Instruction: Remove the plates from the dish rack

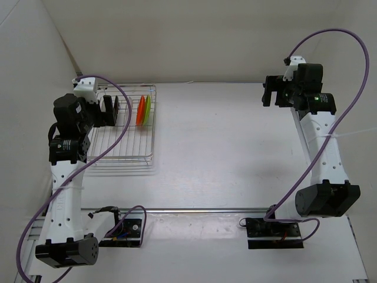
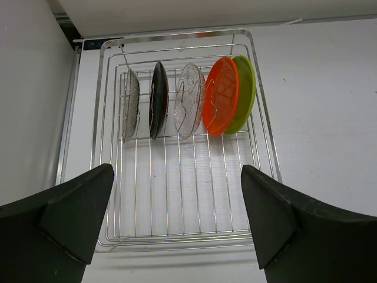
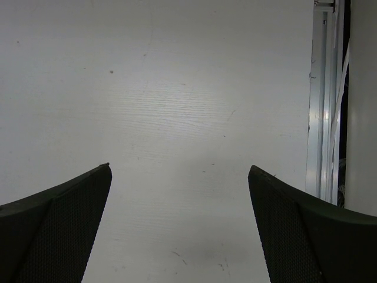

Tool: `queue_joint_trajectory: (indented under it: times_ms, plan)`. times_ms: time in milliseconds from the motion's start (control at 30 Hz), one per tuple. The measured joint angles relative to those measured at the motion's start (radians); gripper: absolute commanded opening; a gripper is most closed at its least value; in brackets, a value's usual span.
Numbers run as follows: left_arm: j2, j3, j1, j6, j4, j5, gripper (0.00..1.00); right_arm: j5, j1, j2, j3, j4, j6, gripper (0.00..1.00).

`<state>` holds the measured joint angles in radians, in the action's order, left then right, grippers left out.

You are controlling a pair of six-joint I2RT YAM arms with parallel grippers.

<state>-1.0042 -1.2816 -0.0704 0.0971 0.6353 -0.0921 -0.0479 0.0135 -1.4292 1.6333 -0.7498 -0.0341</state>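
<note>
The silver wire dish rack (image 2: 263, 125) holds several plates upright in a row at its far end. From left to right they are a clear plate (image 2: 131, 107), a black plate (image 2: 159, 99), another clear plate (image 2: 190, 100), an orange plate (image 2: 222, 94) and a lime green plate (image 2: 247, 87). My left gripper (image 2: 177, 172) hangs open above the near half of the rack and touches nothing. From the top view the black plate, the orange plate (image 1: 141, 111) and the green plate (image 1: 147, 107) show beside the left gripper (image 1: 115, 110). My right gripper (image 3: 179, 168) is open over bare table at the far right (image 1: 268, 94).
The rack (image 1: 154, 127) sits at the table's back left, close to the left wall. A metal rail (image 3: 325, 106) runs along the table edge in the right wrist view. Purple cables loop over both arms, and small circuit boards (image 1: 126, 231) lie at the near edge.
</note>
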Motion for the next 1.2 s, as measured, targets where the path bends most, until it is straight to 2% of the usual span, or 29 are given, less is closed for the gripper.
queue_joint_trajectory:
  times_ms: [367,567,667,867,1200]
  plan:
    - [0.000,0.034,0.000,0.024,-0.047,0.029,1.00,-0.022,0.018,0.006,0.000,-0.003,-0.029,1.00]
    - [-0.130,0.016,-0.024,0.060,-0.097,0.008,1.00,-0.023,0.024,0.006,0.000,-0.004,-0.033,1.00]
    - [-0.264,-0.067,-0.048,0.075,-0.088,-0.015,1.00,-0.023,0.028,0.008,0.000,-0.004,-0.033,1.00]
    - [-0.518,-0.347,-0.087,0.072,-0.005,-0.073,1.00,-0.013,0.048,0.018,-0.007,-0.004,-0.044,1.00]
    - [-0.718,-0.555,-0.116,0.038,0.118,-0.052,0.99,0.004,0.079,0.028,-0.048,-0.010,-0.061,1.00]
